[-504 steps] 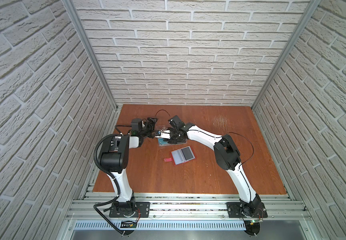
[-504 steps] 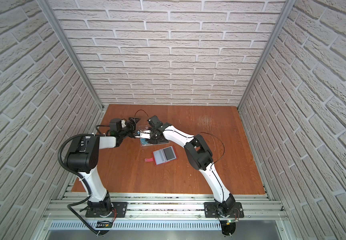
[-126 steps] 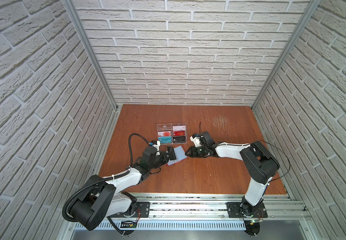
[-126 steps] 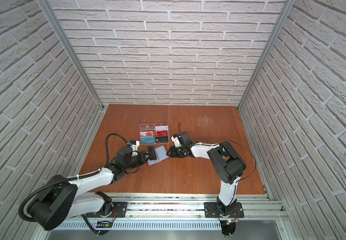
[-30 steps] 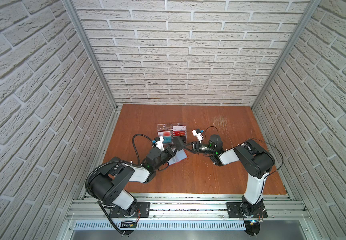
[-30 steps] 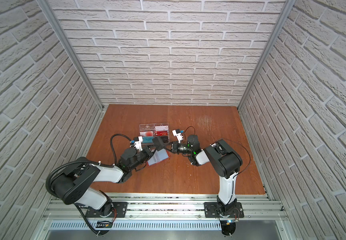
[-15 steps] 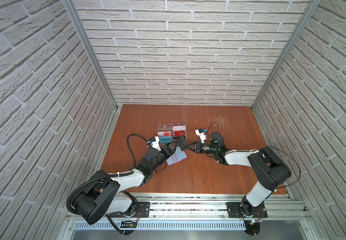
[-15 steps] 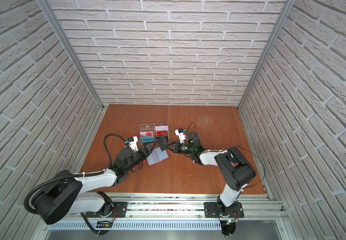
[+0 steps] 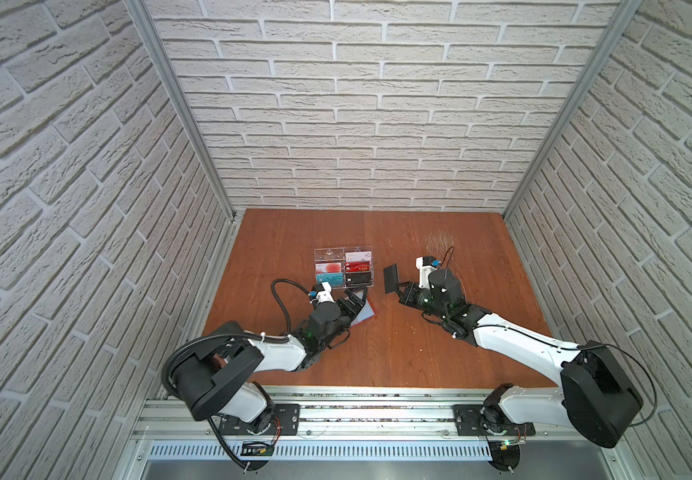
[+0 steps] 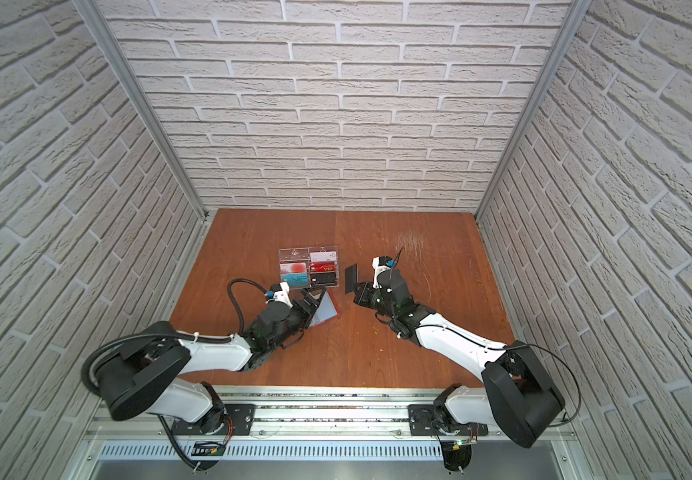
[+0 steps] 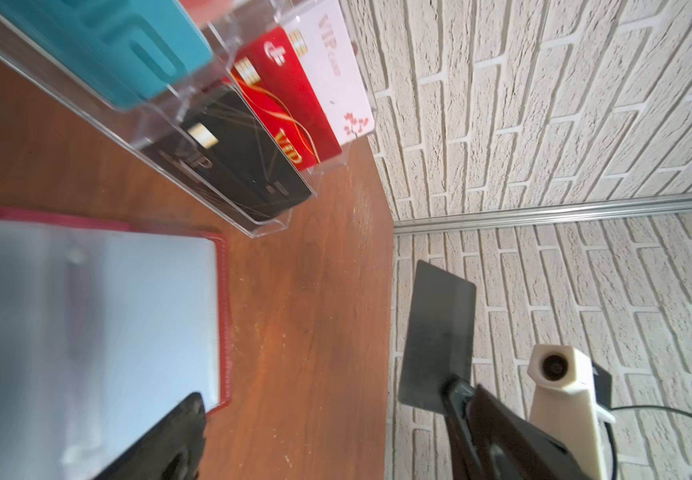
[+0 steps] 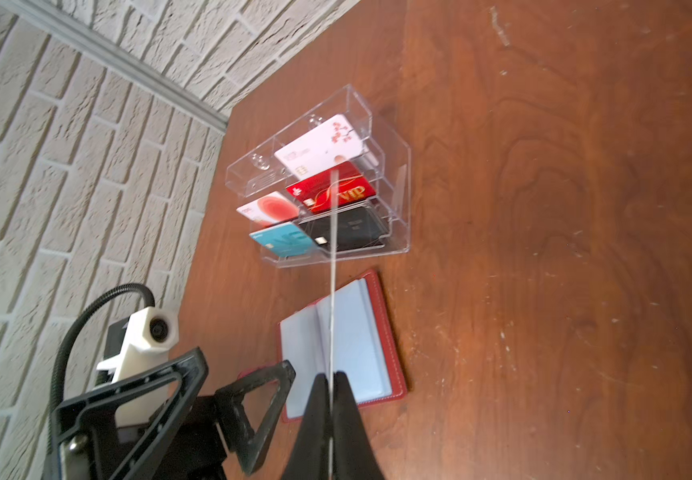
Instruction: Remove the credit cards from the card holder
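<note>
The left end effector (image 9: 356,300) stood wide open, holding nothing, at the left side of the card holder (image 9: 368,314). The holder lay open on the desk (image 9: 381,357), just in front of the clear tray (image 9: 326,252). Farther right, the right end effector (image 9: 401,289) was clamped on a dark credit card (image 9: 391,279), held up off the desk.

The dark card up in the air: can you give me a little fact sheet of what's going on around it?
credit card: dark, lifted clear of the table
right claw: shut on the credit card's lower edge
left claw: open, over the card holder, gripping nothing
card holder: red, lying open on the table; the sleeves in view show no card
clear tray: beside the card holder, five cards inside, one compartment empty
</note>
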`<state>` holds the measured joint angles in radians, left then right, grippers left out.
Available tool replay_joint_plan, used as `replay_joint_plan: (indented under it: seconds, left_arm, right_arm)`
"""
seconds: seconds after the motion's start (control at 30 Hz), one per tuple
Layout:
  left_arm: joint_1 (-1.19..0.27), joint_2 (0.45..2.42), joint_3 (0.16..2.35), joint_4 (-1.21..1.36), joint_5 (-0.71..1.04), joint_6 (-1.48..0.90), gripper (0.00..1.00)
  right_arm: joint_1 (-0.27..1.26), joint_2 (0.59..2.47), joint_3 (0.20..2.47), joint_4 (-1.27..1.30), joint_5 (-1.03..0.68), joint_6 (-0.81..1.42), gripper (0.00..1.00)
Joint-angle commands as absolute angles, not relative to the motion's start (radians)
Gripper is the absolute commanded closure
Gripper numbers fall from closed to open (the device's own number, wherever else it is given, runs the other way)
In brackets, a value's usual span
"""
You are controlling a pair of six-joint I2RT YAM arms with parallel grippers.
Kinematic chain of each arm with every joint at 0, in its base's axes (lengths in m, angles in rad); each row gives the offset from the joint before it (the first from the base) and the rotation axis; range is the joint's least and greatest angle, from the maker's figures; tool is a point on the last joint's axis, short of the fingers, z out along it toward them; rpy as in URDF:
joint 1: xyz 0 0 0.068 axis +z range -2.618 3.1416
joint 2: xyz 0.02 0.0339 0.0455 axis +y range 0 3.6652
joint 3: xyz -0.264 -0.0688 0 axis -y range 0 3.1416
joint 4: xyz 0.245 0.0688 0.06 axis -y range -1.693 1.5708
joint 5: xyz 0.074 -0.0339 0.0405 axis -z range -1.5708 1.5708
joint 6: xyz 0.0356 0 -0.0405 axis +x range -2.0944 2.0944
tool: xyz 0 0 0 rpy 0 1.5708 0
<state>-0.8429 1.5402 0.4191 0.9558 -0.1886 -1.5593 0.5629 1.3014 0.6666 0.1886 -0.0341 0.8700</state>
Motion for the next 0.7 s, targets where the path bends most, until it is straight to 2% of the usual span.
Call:
replay_joint_plan:
  seconds: [0.0, 0.17, 0.4, 0.67]
  left_arm:
    - [-0.881, 1.659, 0.482, 1.225, -0.257, -1.669, 0.02]
    - [-0.917, 1.831, 0.538, 1.400, -0.298, -1.749, 0.02]
    - [-0.928, 1.831, 0.526, 1.400, -0.342, -1.756, 0.04]
    - [-0.947, 1.838, 0.564, 1.399, -0.367, -1.762, 0.21]
  right_arm:
    - [0.614, 1.275, 0.685, 0.146, 0.166, 0.963, 0.95]
    - [0.672, 1.239, 0.678, 0.149, 0.297, 1.012, 0.95]
    - [0.683, 1.231, 0.643, 0.184, 0.350, 1.083, 0.94]
    - [0.708, 1.282, 0.615, 0.314, 0.346, 1.126, 0.94]
